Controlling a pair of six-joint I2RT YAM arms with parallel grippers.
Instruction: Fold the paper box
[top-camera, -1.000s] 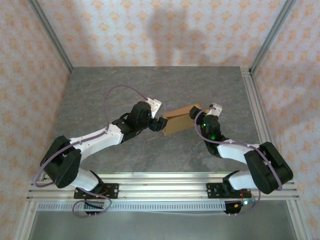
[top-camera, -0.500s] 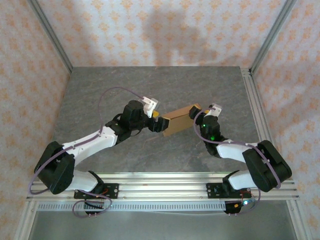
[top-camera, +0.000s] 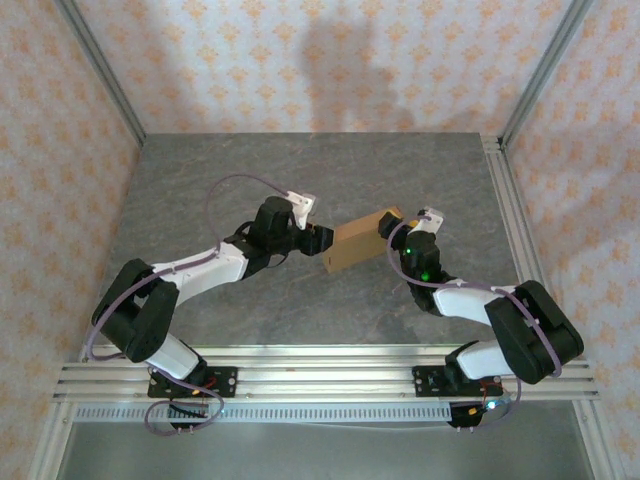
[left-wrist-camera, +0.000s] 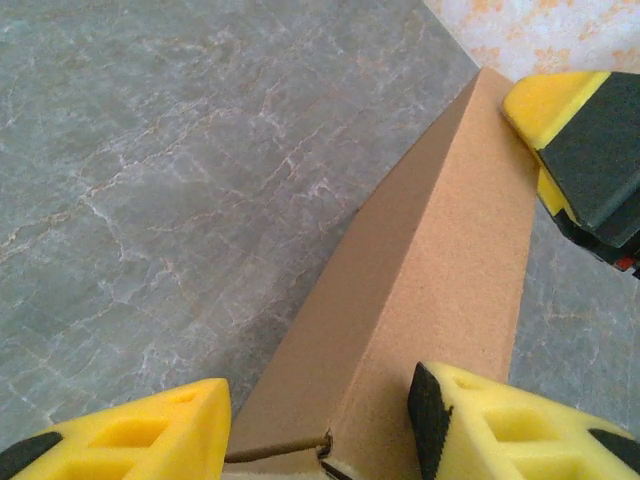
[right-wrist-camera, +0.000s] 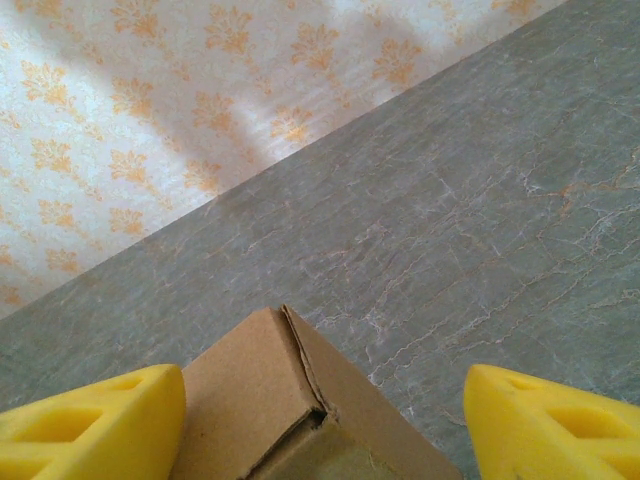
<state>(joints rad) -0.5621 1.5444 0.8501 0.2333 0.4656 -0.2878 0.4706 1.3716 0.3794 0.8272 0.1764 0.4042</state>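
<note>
The paper box (top-camera: 358, 243), plain brown cardboard, lies mid-table between both arms, tilted with its right end farther back. My left gripper (top-camera: 322, 240) is at its left end. In the left wrist view its yellow fingers (left-wrist-camera: 130, 435) stand part open either side of the box's near end, not shut on it. My right gripper (top-camera: 393, 230) stands open at the right end. In the right wrist view the box corner (right-wrist-camera: 260, 390) rests against one finger (right-wrist-camera: 90, 425), and the other finger (right-wrist-camera: 550, 420) stands well apart. One right finger (left-wrist-camera: 585, 140) shows at the box's far end.
The grey marbled table (top-camera: 250, 170) is walled by patterned panels, with aluminium posts (top-camera: 100, 70) at the back corners. A metal rail (top-camera: 320, 375) carrying both arm bases runs along the near edge, and another rail (top-camera: 505, 210) lines the right side.
My left gripper's jaws have narrowed about the box's left end, and the left arm's elbow has swung inward. The right arm has stayed still.
</note>
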